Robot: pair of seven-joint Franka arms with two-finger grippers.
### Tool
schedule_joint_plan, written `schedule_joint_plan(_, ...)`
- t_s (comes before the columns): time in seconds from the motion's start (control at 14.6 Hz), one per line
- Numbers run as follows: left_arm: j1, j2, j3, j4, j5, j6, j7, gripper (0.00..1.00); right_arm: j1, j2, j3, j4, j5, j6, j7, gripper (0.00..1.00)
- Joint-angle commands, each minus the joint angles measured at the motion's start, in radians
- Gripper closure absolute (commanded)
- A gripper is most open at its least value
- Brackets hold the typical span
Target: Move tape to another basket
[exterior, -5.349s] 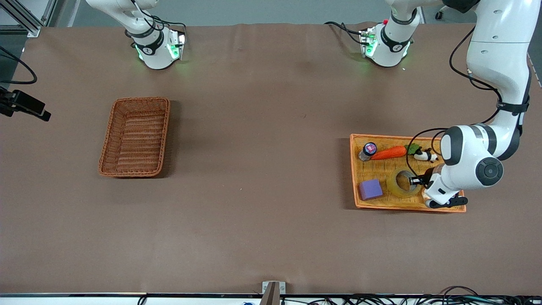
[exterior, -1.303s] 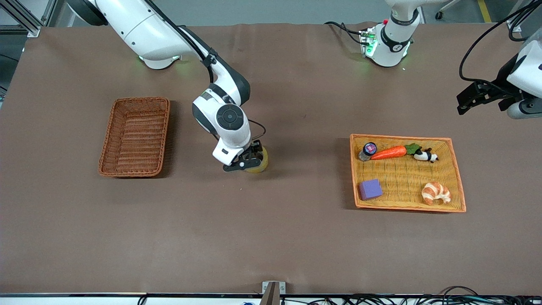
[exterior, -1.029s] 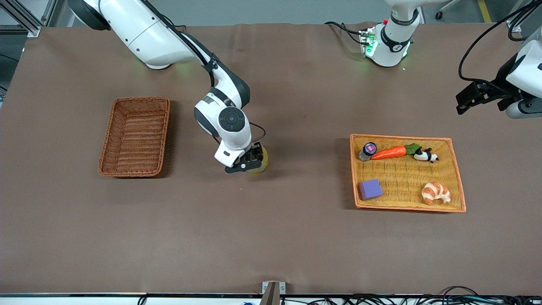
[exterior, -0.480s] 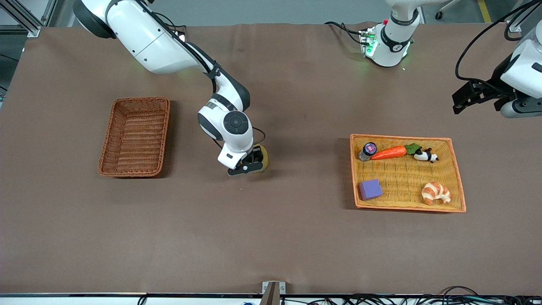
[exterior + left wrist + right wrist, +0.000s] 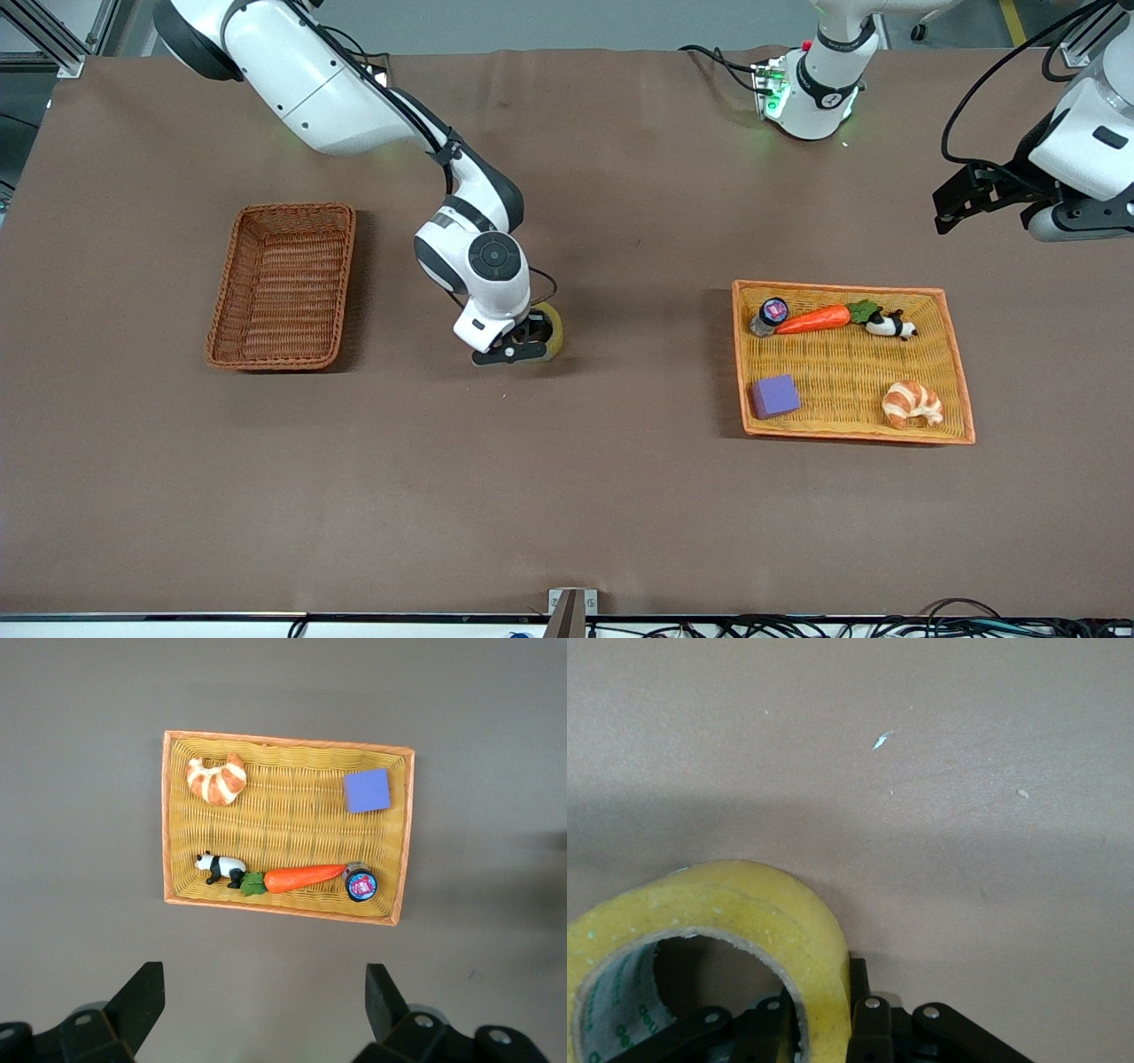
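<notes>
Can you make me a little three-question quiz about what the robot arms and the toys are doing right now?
1. True or false: the yellowish ring-shaped roll of tape already lies in the reddish-brown deep wicker basket.
2. Which hand has its fingers on the wall of the roll of tape? A) left hand B) right hand
3. Fill in: the flat yellow-orange woven tray holds a purple cube, a croissant, a toy panda, a small bottle and an orange toy ____.

Key: 1 false, it is at the middle of the brown table, in the right hand. 2 B; the left hand waits open, up in the air. 3 carrot.
</notes>
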State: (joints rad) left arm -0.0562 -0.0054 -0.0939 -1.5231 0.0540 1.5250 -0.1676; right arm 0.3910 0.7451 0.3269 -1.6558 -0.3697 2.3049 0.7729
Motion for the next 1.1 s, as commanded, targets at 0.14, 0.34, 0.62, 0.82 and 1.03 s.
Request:
schedule_joint_plan(0.14,0.006,-0.030,0.019,-0.028,-0.032,-0.002,0.059,0.00,-0.093,-0.137,0.052,0.008,0.008,-0.169,0.031,1.00)
schedule_joint_plan(0.34,0.024,-0.027,0.020,-0.028,-0.052,-0.005,0.063,0.00,-0.179,-0.275,0.058,0.004,0.108,-0.298,-0.084,1.00)
schedule_joint_plan(0.62,0.021,-0.030,0.014,-0.031,-0.060,-0.005,0.063,0.00,-0.236,-0.456,-0.084,-0.062,0.189,-0.441,-0.384,1.00)
schedule_joint_plan(0.82,0.019,-0.030,0.010,-0.031,-0.060,-0.006,0.062,0.00,-0.235,-0.604,-0.266,-0.229,0.244,-0.398,-0.668,1.00)
schedule_joint_plan(1.03,0.018,-0.025,0.010,-0.029,-0.059,-0.002,0.062,0.00,-0.233,-0.712,-0.409,-0.454,0.252,-0.245,-0.880,0.99)
